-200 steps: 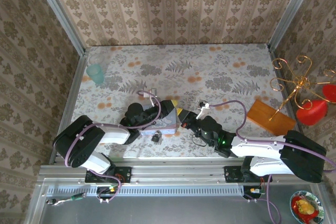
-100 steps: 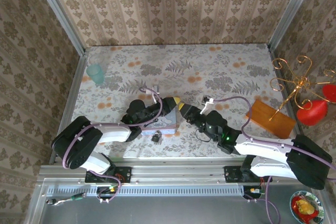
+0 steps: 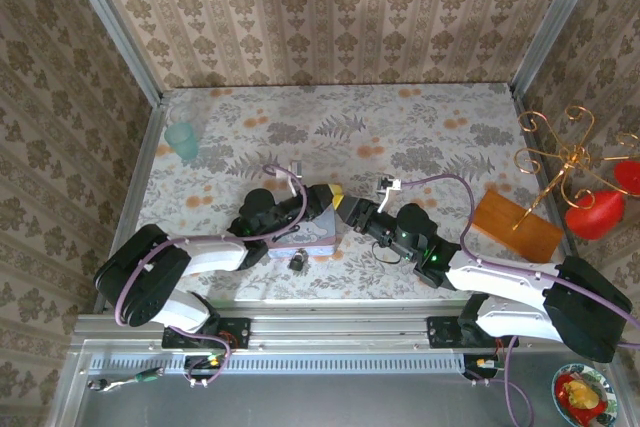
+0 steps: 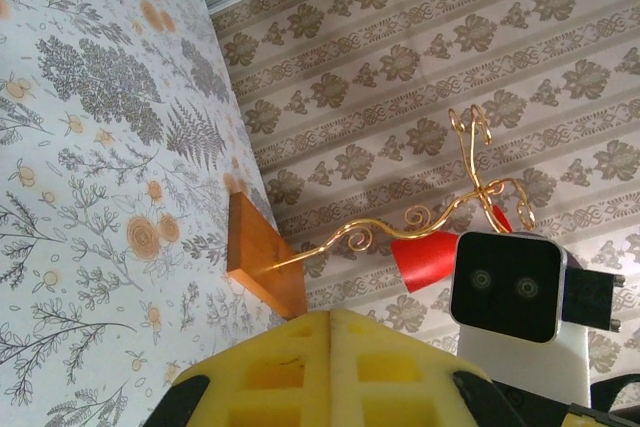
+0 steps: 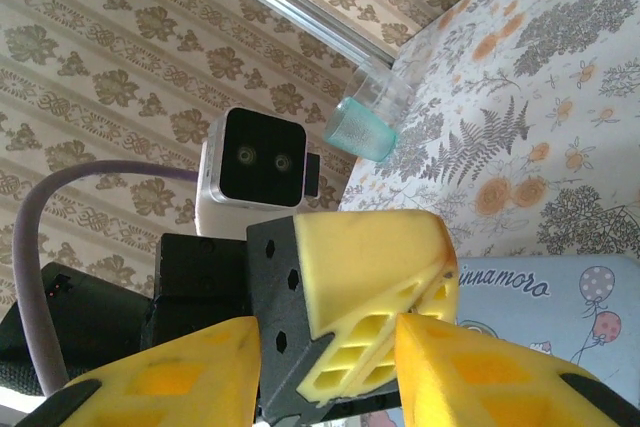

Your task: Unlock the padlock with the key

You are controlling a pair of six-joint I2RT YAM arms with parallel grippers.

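Padlock lies untouched on bench beside blue tin; unlocking looks not yet begun. Left pincer pinched shut, contents unclear; right pincer parted.

Two arms, same build.

Left arm: bulky black joint housings, white shell over the forearm link. Right arm: likewise, with a small green light glowing on a black joint.

A purple cable loops off the left wrist. A second purple cable arcs off the right.

Left claw: yellow fingers with square pockets moulded in, fixed to a black block with hex-shaped holes. Right claw: same yellow, rounded edges.

Left wrist camera: white box, black face, two round lenses. Right wrist camera: identical.
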